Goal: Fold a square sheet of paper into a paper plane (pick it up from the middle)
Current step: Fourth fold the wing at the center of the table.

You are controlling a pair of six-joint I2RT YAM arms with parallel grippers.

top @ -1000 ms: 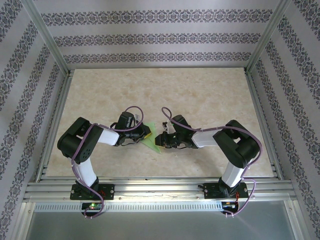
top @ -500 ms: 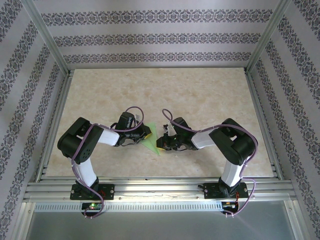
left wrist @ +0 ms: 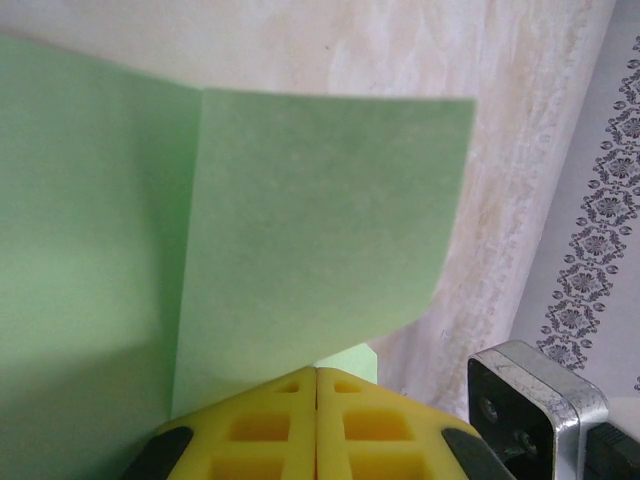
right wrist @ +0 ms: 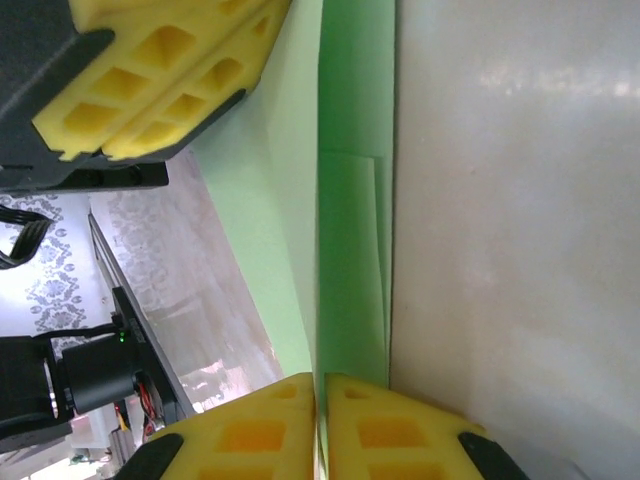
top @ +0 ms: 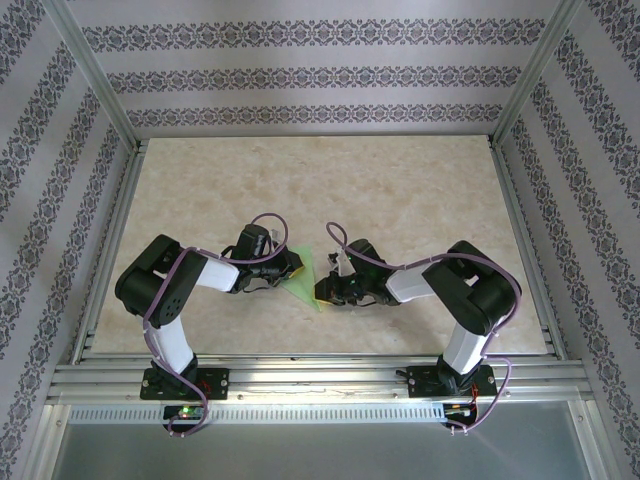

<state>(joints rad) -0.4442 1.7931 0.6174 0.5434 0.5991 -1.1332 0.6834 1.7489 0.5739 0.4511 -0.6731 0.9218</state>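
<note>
Paper (top: 304, 283), creased, sits at the near middle of the desk (top: 400, 190), between the claws. Left claw (top: 291, 266) grips its edge, unmoved. Right claw (top: 323, 290), pinching the fold, has slid slightly nearward. Judgement: crease is being sharpened; folding unfinished.

Paper (top: 307, 278), top view: a small green sliver whose ends are covered by the left gripper (top: 291, 266) and right gripper (top: 324, 290); the folds are too small to tell.
Paper, left wrist view: runs off the left and bottom edges, with its near end hidden behind the yellow pads (left wrist: 260, 430).
Paper, right wrist view: cut by the top edge, its near end lost between the pads.
Left gripper, right wrist view: cut by the top and left edges.
</note>
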